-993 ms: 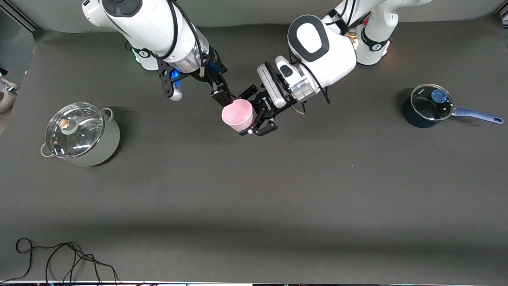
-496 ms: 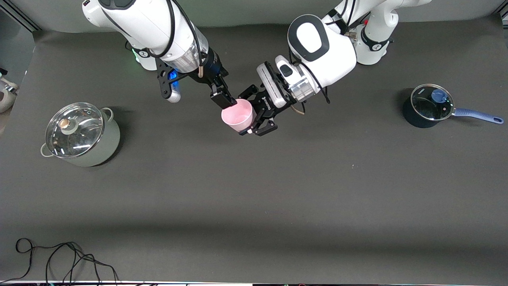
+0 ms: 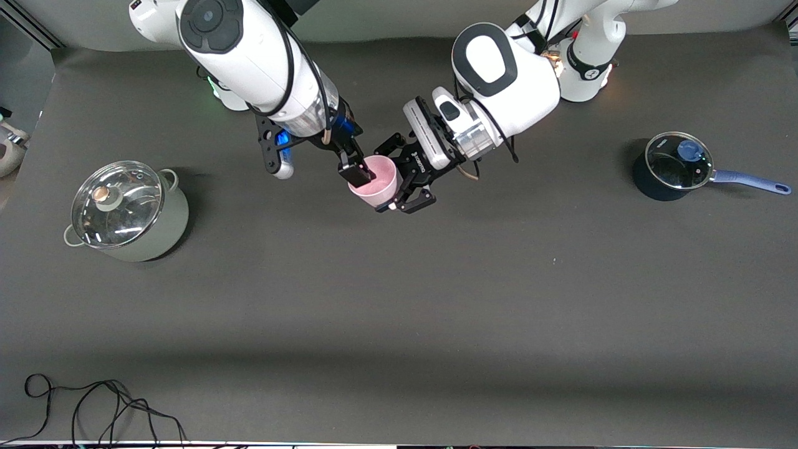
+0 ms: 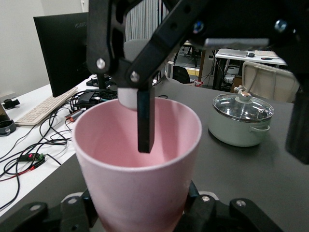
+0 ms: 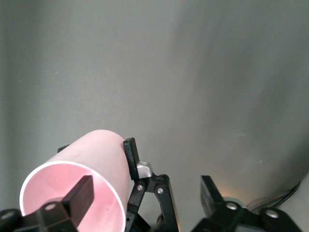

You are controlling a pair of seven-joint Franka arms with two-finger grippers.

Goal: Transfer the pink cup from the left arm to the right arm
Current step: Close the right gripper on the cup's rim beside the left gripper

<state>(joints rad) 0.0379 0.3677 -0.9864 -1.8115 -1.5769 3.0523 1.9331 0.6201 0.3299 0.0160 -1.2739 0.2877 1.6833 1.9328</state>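
Note:
The pink cup [image 3: 381, 181] is held up over the table's middle, closer to the robots' bases, with its mouth tipped toward the right arm. My left gripper [image 3: 391, 181] is shut on the cup's lower body [image 4: 140, 188], one finger on each side. My right gripper [image 3: 355, 171] is open at the cup's mouth. One of its fingers [image 4: 145, 123] reaches inside the cup [image 5: 104, 159], and the other finger [image 5: 212, 195] stays outside, well clear of the wall. Neither right finger presses on the cup.
A pale green pot with a glass lid [image 3: 124, 209] stands toward the right arm's end of the table. A dark blue saucepan with a lid and long handle [image 3: 676, 165] stands toward the left arm's end. A black cable [image 3: 93, 405] lies near the front edge.
My right gripper has moved from beside the cup's rim to its mouth, and one finger now sits inside. The left gripper and the cup have not moved.

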